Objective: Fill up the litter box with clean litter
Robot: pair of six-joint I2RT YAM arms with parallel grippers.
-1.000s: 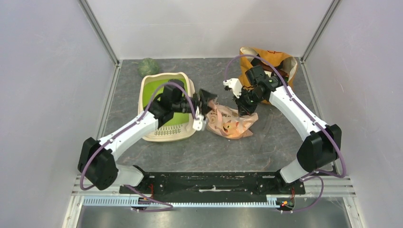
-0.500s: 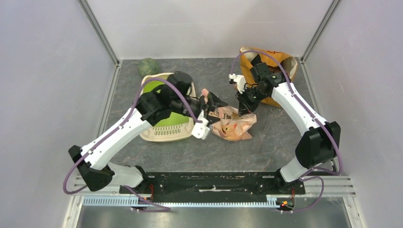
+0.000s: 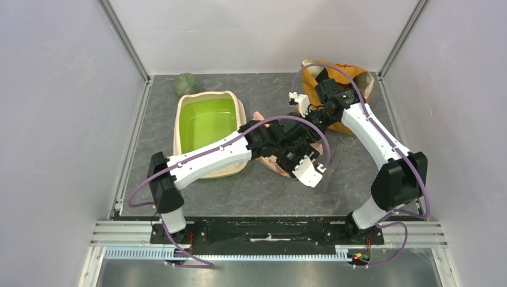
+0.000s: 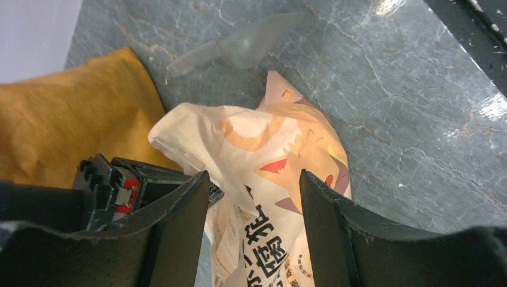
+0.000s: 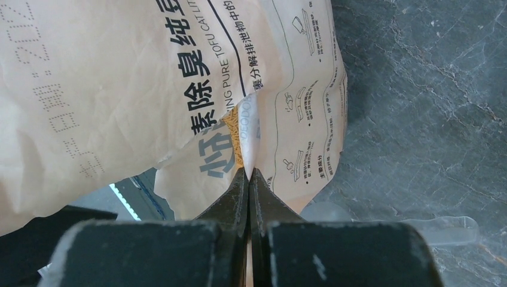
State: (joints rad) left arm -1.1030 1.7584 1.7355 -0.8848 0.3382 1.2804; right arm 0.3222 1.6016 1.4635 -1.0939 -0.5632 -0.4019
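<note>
The litter box (image 3: pixel 206 122) stands at the back left, cream with a bare green inside. Clean litter shows inside the bag in the right wrist view. The peach-orange litter bag (image 3: pixel 270 160) lies right of the box, mostly under my left arm. My left gripper (image 3: pixel 297 143) is open, and its jaws straddle the bag (image 4: pixel 281 155) without closing on it. My right gripper (image 3: pixel 312 127) is shut on a fold of the bag (image 5: pixel 281 89) at the bag's far side. The tips of my right gripper (image 5: pixel 249 171) pinch the plastic.
A mustard-yellow fabric bag (image 3: pixel 338 81) sits at the back right behind my right arm and shows in the left wrist view (image 4: pixel 72 119). A clear plastic scoop (image 4: pixel 251 45) lies on the table beyond the litter bag. A green ball (image 3: pixel 186 84) lies behind the box.
My left arm has swung right, off the litter box and over the litter bag, with its jaws open round the bag. The box's green inside is now uncovered. My right gripper keeps its hold.
</note>
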